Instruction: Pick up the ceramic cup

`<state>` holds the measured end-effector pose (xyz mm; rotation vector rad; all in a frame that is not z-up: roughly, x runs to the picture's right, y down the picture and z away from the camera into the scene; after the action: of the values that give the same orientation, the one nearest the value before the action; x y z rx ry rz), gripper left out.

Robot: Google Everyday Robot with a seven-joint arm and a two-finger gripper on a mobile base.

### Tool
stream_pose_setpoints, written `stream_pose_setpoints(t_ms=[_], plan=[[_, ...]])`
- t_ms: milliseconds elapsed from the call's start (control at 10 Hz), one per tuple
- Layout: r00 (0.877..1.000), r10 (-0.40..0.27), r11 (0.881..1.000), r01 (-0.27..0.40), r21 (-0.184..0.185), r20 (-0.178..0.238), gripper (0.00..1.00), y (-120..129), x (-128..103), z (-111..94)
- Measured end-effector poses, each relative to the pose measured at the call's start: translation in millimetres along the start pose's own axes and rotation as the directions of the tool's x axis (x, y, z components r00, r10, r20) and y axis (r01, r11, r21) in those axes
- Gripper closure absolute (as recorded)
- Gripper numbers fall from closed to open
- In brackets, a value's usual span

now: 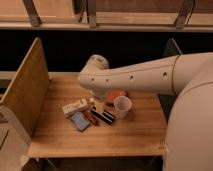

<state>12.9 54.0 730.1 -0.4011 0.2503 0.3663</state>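
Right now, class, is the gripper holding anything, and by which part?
Cannot be told. The gripper sits low under the arm, beside the ceramic cup, which stands on the table.

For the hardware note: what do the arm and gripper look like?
The arm is a smooth off-white tube, widening toward the right, with a row of small dark dots along it, a thin dark seam and a rounded joint cap. No cables show. The gripper, under that joint beside the ceramic cup, is mostly hidden and looks darker.
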Motion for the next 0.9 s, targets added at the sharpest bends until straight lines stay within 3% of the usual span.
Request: stream_pose_setpoints(t_ms=[200,400,600,900], plan=[[0.997,0.076,0.997,-0.076,0.001,-0.023,0.20,-7.0,22.7,5.1],[0.985,0.162,0.986,-0.163,-0.024,-0.064,0.20,-5.6,44.7,19.7],[0.977,0.193,0.978,-0.199,-0.055,-0.096,0.20,1.4,48.3,33.9],[0.974,0.195,0.971,-0.209,-0.117,-0.120,0.20,14.1,38.2,54.4]])
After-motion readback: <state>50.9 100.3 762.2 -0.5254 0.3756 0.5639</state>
